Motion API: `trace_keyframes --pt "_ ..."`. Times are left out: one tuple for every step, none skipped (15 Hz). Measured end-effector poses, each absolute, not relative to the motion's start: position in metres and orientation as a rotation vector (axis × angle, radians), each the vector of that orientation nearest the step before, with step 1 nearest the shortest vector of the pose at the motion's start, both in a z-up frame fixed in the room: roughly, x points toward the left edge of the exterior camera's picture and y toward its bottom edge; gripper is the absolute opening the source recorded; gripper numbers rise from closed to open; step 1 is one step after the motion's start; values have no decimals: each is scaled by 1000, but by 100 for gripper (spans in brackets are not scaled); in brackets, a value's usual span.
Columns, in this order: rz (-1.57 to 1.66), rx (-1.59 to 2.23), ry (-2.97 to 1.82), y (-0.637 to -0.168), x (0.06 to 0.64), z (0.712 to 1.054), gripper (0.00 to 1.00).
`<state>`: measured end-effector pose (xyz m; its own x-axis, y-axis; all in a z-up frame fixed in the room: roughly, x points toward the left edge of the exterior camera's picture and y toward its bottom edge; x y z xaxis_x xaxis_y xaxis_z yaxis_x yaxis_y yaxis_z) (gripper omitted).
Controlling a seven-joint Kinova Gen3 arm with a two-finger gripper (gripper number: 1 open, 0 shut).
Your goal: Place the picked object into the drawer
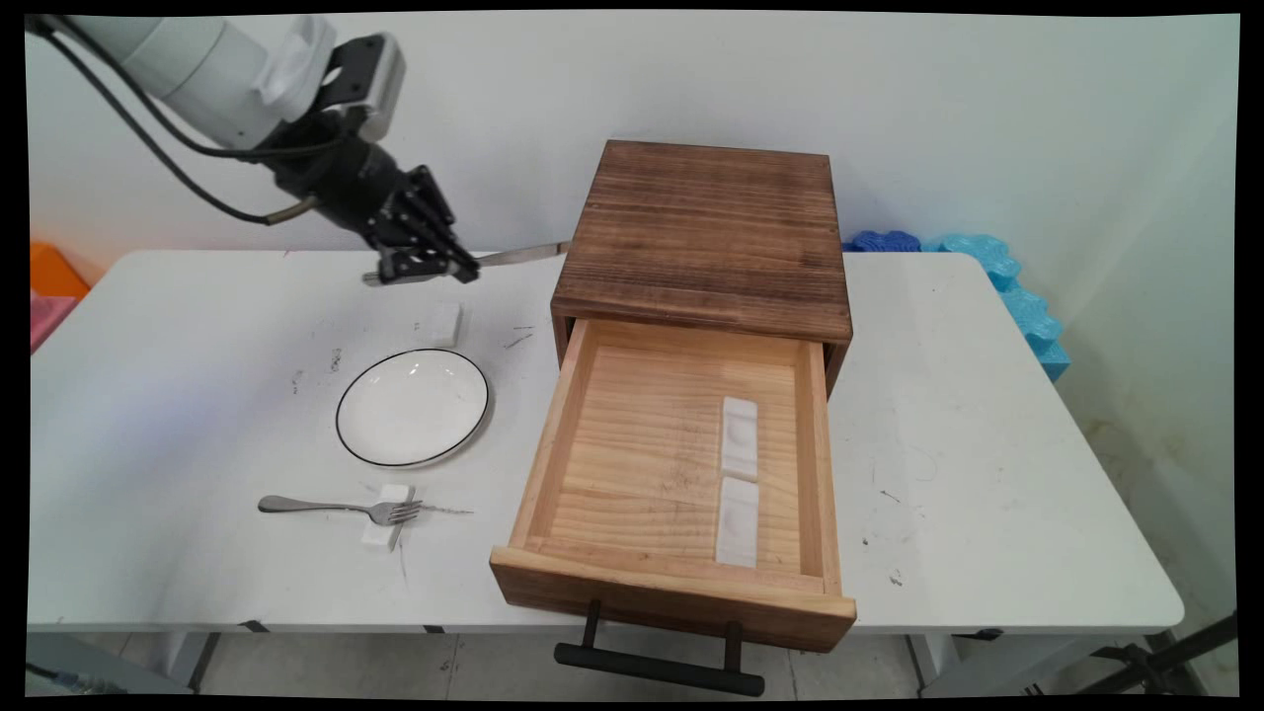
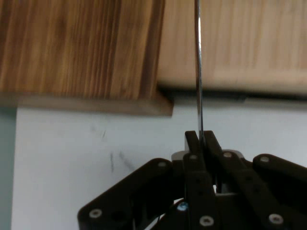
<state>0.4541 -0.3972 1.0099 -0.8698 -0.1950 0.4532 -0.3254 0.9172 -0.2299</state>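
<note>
We see the gripper (image 1: 427, 265) in the upper left of the frame, raised above the table (image 1: 987, 474) and clenched on a table knife (image 1: 518, 256) held level, its blade reaching rightward to the left edge of the wooden drawer box (image 1: 706, 237). In the hand view the knife (image 2: 198, 72) shows edge-on as a thin bright line rising from between the closed fingers (image 2: 194, 148) toward the box's dark edge (image 2: 153, 52). Below the gripper lies a small white rest (image 1: 441, 323), then a white plate (image 1: 413, 407) with a dark rim, apart from both. Lower left, a fork (image 1: 336, 508) lies with its tines on another white rest (image 1: 386, 517). The drawer (image 1: 553, 434) stands pulled out past the table's near edge, with two white rests (image 1: 739, 481) end to end toward its right side. The table to the right of the box is bare.
</note>
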Motion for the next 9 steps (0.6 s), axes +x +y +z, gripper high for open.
trace_keyframes --pt "415 366 -2641 -397 442 1012 0" --pt "410 357 -2637 -397 431 1014 0" --pt "406 348 -2631 -398 418 1014 0" --pt "401 342 -2625 -398 406 1014 0" --pt "395 339 -2621 -399 395 1014 0" --pt "391 337 -2617 -401 383 1012 0" --pt "386 337 -2613 -403 373 1010 0" --pt "382 336 -2611 -405 365 1007 0" --pt "378 335 -2610 -407 355 1004 0"
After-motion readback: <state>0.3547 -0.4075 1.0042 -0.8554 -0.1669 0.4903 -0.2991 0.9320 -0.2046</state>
